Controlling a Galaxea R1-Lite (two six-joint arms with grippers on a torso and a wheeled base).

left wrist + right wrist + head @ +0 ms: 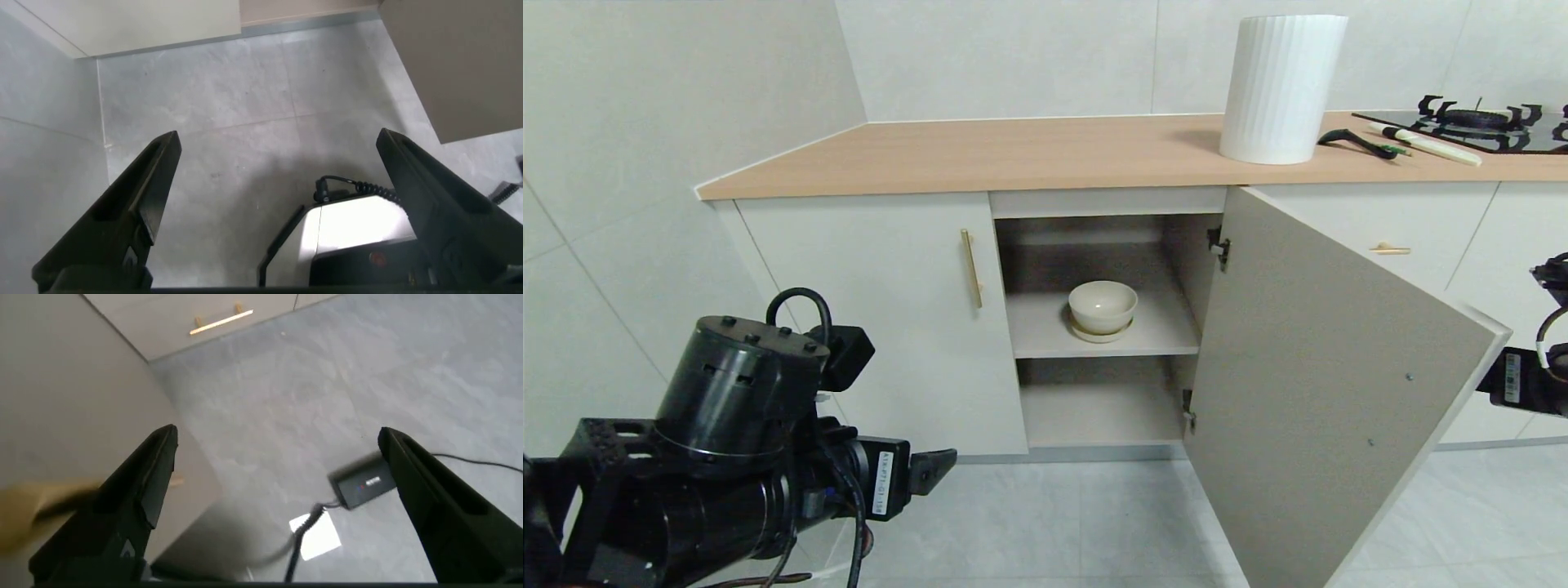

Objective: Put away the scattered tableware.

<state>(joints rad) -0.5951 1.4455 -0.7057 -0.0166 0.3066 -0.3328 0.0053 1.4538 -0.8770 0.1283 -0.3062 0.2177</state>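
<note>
A cream bowl [1103, 305] sits on a small plate [1099, 332] on the upper shelf of the open cabinet [1094, 339]. My left gripper [931, 471] hangs low over the floor, left of and below the cabinet opening; in the left wrist view it [279, 145] is open with nothing between its fingers. My right gripper [278, 445] is open too and holds nothing. It hangs beside the outer face of the swung-out cabinet door [65, 416], whose far edge [1494, 335] hides its fingers in the head view.
The open door [1323, 384] juts far into the floor space on the right. On the wooden counter [1013, 155] stand a tall white ribbed container [1282, 86], a black-handled utensil [1356, 143], a pale long tool [1429, 145] and a gas hob [1478, 118]. The left door [874, 318] is shut.
</note>
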